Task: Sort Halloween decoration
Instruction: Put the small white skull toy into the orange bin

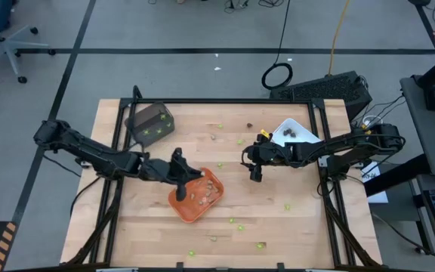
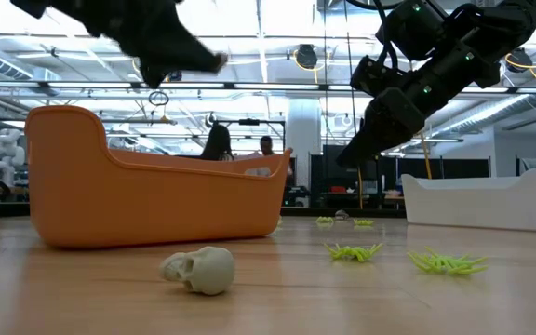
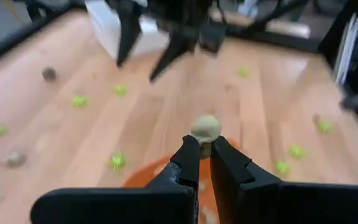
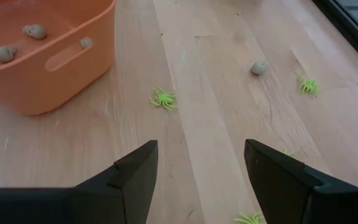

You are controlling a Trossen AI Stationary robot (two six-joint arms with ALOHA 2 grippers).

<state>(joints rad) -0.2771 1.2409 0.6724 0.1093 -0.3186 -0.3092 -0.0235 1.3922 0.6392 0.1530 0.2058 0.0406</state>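
Skull piece [image 3: 205, 127], tan-grey, sits pinched in our left hand [image 1: 178, 168], which hovers directly above the orange tray [image 1: 178, 205], so the drop lies straight down. Our right hand [image 4: 197, 171] hangs partly open and empty over the surface [image 1: 293, 234], a lime-green spider [image 4: 163, 98] just ahead.

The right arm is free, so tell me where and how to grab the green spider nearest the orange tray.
Probably take the green spider by its small central body, coming straight down from above: it lies flat on the wooden table, legs splayed thin all round. The right gripper hangs open above; close across the body. The orange tray stands clear beside it.
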